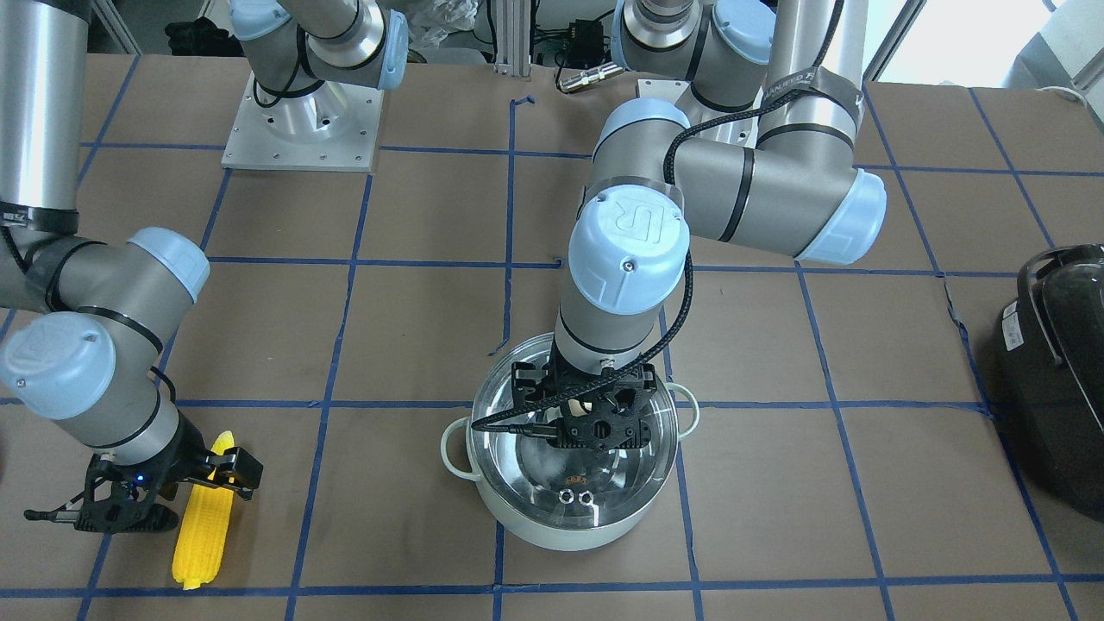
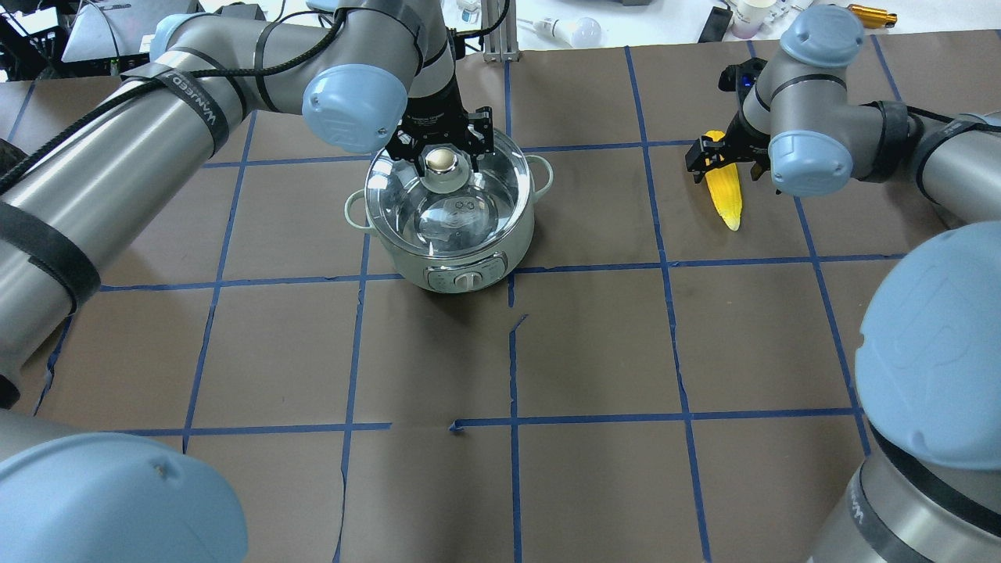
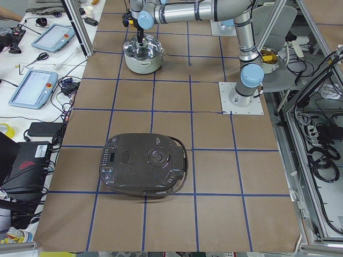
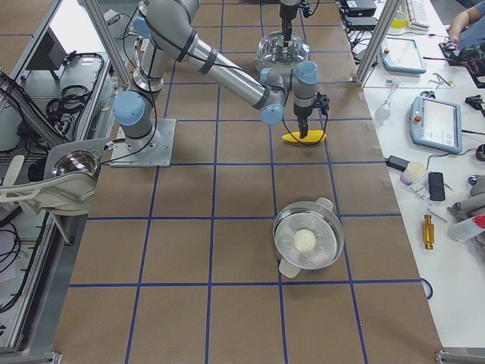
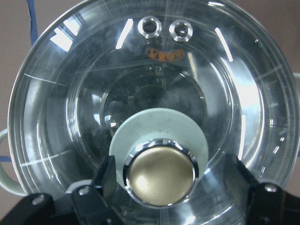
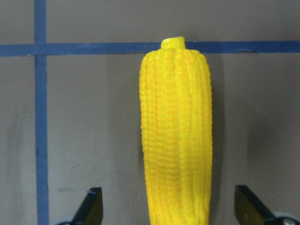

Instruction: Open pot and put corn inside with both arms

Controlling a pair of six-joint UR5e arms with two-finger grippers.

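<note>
A pale green pot point(image 2: 446, 262) stands mid-table with its glass lid point(image 2: 477, 207) on it; the pot also shows in the front view point(image 1: 561, 530). The lid's brass knob point(image 5: 161, 176) sits between the fingers of my left gripper point(image 5: 171, 183), which is open, with gaps on both sides. In the overhead view the left gripper point(image 2: 442, 152) hangs straight over the knob. A yellow corn cob point(image 6: 176, 136) lies on the table. My right gripper point(image 6: 171, 211) is open and straddles its middle. The corn point(image 2: 723, 191) and right gripper point(image 2: 721, 160) also show in the overhead view.
A black rice cooker point(image 1: 1056, 379) sits at the table end on my left. A second steel pot without a lid point(image 4: 307, 243) stands toward the table end on my right. Blue tape lines grid the brown table.
</note>
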